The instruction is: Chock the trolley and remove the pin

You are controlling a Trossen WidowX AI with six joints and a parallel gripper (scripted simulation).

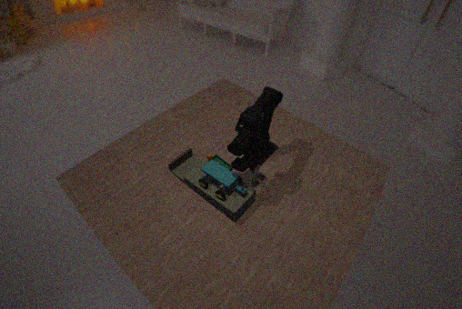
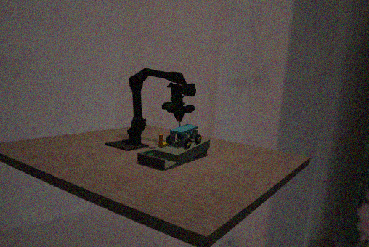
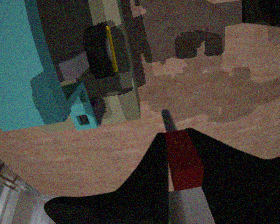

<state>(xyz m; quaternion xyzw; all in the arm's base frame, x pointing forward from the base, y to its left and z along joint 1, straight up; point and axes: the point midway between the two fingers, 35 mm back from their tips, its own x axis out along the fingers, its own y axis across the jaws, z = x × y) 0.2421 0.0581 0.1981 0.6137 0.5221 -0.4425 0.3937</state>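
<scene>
The teal trolley (image 1: 219, 174) (image 2: 183, 134) (image 3: 16, 60) stands on the grey ramp (image 1: 188, 168) (image 2: 197, 151) (image 3: 120, 102). One black wheel with a yellow band (image 3: 103, 50) shows in the wrist view, and beside it a small teal lug with an empty dark hole (image 3: 83, 119). The chock's orange handle (image 1: 209, 156) (image 2: 160, 140) stands by the trolley's downhill wheel; I cannot tell if it touches. My gripper (image 1: 247, 164) (image 2: 179, 118) (image 3: 173, 136) is shut on the red-headed stop pin (image 3: 183, 159), which hangs free above the table, off the trolley's uphill end.
A low dark wall (image 1: 180, 158) (image 2: 152, 158) closes the ramp's downhill end. A green edge (image 1: 223, 161), perhaps the tray, shows behind the trolley, mostly hidden. The arm's base (image 2: 127, 144) stands behind the ramp on the wooden table (image 1: 136, 234) (image 2: 218, 195).
</scene>
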